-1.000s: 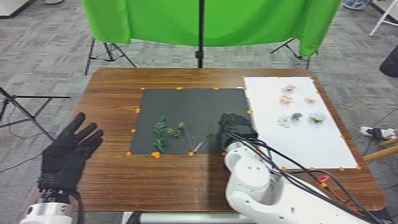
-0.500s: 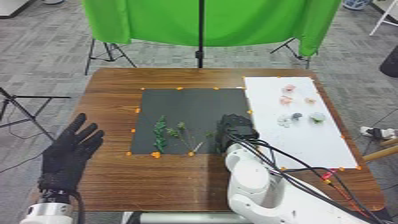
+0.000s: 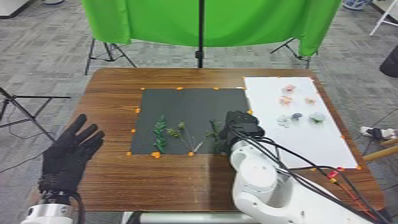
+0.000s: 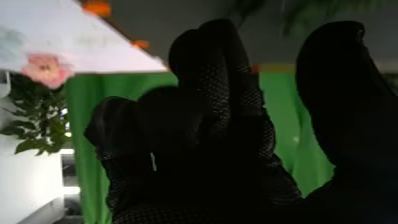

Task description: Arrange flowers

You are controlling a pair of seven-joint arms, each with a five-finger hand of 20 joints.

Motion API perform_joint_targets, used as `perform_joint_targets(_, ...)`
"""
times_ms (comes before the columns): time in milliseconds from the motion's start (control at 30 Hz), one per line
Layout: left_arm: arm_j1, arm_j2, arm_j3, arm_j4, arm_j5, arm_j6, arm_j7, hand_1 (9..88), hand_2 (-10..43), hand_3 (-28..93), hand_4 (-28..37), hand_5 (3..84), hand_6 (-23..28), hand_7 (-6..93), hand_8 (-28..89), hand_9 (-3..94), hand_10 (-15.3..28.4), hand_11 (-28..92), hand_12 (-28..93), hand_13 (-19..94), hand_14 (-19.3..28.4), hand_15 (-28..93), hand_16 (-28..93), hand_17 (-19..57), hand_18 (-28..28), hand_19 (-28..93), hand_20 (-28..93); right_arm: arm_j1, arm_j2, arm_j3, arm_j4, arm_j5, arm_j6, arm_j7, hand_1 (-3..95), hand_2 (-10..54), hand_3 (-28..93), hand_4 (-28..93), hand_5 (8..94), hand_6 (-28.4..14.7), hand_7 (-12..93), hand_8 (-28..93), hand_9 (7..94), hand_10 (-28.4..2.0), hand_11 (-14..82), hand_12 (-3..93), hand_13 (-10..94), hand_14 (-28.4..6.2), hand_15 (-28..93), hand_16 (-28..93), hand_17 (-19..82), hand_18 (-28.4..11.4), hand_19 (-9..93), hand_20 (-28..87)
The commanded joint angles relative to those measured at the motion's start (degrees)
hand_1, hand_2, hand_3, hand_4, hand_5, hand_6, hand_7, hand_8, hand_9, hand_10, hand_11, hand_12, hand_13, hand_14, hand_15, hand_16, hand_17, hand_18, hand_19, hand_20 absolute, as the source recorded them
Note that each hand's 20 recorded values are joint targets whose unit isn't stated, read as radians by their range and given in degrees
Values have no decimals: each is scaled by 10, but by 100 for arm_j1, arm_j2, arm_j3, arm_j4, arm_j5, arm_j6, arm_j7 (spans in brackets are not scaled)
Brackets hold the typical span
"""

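My left hand (image 3: pixel 71 155) is open above the table's left side. My right hand (image 3: pixel 240 124) is over the right edge of the black mat (image 3: pixel 178 107); in the right wrist view my right hand (image 4: pixel 213 125) has relaxed fingers, thumb apart, and holds nothing. On the mat lie a long green leafy stem (image 3: pixel 160 133), thin branching stems (image 3: pixel 183 136) and another green stem (image 3: pixel 214 131) right beside my right hand. The white sheet (image 3: pixel 315 145) bears pink flowers (image 3: pixel 288 89), a grey-blue flower (image 3: pixel 284 120) and a pale flower with green (image 3: pixel 316 118). A pink flower (image 4: pixel 48 70) appears in the right wrist view.
Orange tape pieces (image 3: pixel 155 155) mark the edges of mat and sheet on the brown table (image 3: pixel 111 100). Cables (image 3: pixel 302 172) run along the right arm. A green cloth (image 3: pixel 258 22) hangs on a stand behind the table.
My right hand has moved slightly right and forward, uncovering more of the green stem beside it. The left hand has stayed in place.
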Motion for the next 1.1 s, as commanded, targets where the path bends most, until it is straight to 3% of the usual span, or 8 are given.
perform_joint_targets(33,110,7,7,18,-40,24,108,244,57,817,-216,338,80,98,-97,299,184,197,69,193,250,384,-90,-116,261,521,20,302,788,656,-15,308,969,-68,390,-95,747,-237,697,-69,191,-111,668,-192,555,202,654,-147,818,205,360,-284,931,438)
perform_joint_targets(267,43,57,64,55,-52,11,206,239,56,816,-223,338,79,102,-98,302,186,197,70,196,254,388,-88,-117,263,523,18,239,1648,1123,355,1396,1329,-789,391,-95,787,-265,566,-68,179,-122,557,-201,569,186,541,-149,811,160,238,-278,831,398)
perform_joint_targets(300,56,125,82,52,-104,39,273,238,56,817,-223,338,78,103,-99,303,186,197,70,196,255,388,-88,-117,264,523,18,188,1787,1163,398,1503,1384,-934,388,-95,788,-268,558,-68,179,-123,546,-201,570,185,533,-149,811,158,231,-276,825,397)
perform_joint_targets(400,63,109,79,50,-96,37,269,238,55,818,-226,338,77,105,-99,304,187,197,72,197,256,389,-88,-117,265,524,17,-49,2073,1323,443,1635,1294,-983,374,-95,792,-278,514,-56,181,-129,507,-200,572,179,493,-146,809,150,210,-270,796,393)
perform_joint_targets(500,91,114,67,44,-108,53,279,237,54,821,-228,338,77,108,-101,305,187,196,73,196,257,389,-89,-118,266,526,16,-253,2264,1370,514,1587,1208,-1054,364,-95,790,-281,503,-54,179,-129,499,-202,573,176,483,-145,809,147,205,-269,788,395)
perform_joint_targets(633,77,1,27,47,-31,-5,165,237,53,823,-230,338,77,108,-102,306,187,195,75,197,258,389,-89,-118,266,527,13,-566,2350,1481,544,1569,1122,-1005,359,-95,782,-282,500,-43,184,-129,495,-200,574,173,480,-141,808,142,202,-269,783,401)
perform_joint_targets(800,48,123,84,61,-124,49,237,237,53,824,-230,339,77,108,-101,308,189,193,75,198,259,390,-89,-118,266,527,11,-538,2306,1343,683,1559,1069,-1144,364,-95,787,-282,505,-26,194,-134,503,-193,576,170,490,-137,808,139,202,-270,778,408)
perform_joint_targets(1100,54,82,123,55,-92,32,213,238,53,823,-231,340,77,107,-102,308,189,193,76,198,259,389,-89,-118,266,528,8,27,2177,621,833,920,1249,-723,365,-95,781,-283,515,-11,200,-143,519,-187,575,172,510,-135,805,143,208,-279,772,423)
